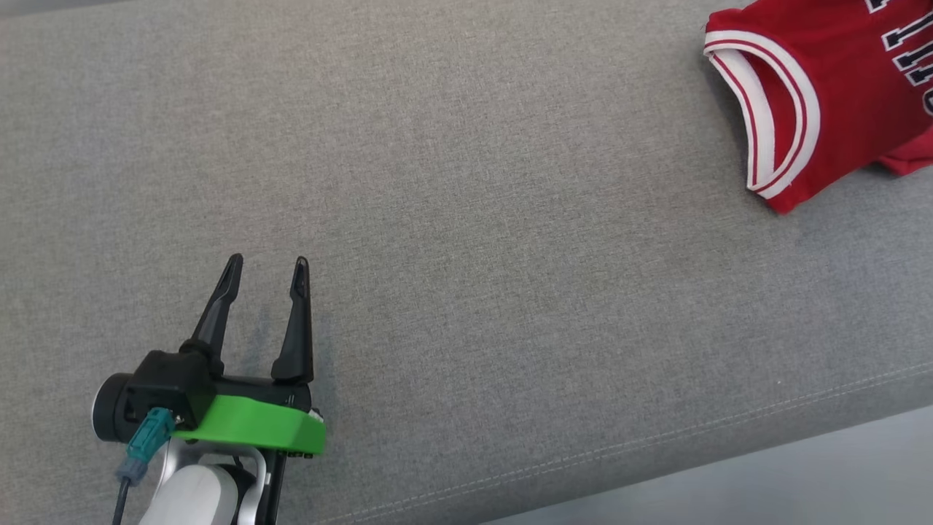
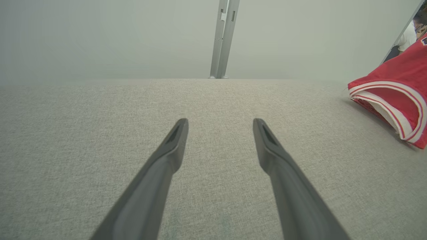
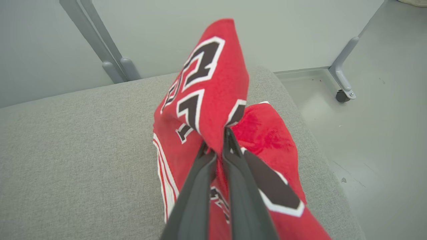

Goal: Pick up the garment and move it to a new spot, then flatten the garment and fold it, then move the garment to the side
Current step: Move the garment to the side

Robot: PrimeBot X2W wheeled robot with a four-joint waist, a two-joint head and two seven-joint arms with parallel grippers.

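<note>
Head view shows the left gripper (image 1: 268,259) low on the left over the grey cushion (image 1: 510,255), its two fingers spread wide apart above the fabric. The red garment (image 1: 824,95) lies at the far right of the cushion, well apart from this gripper. In the right wrist view the right gripper (image 3: 216,143) pinches a fold of the garment, and this fold stands up.
</note>
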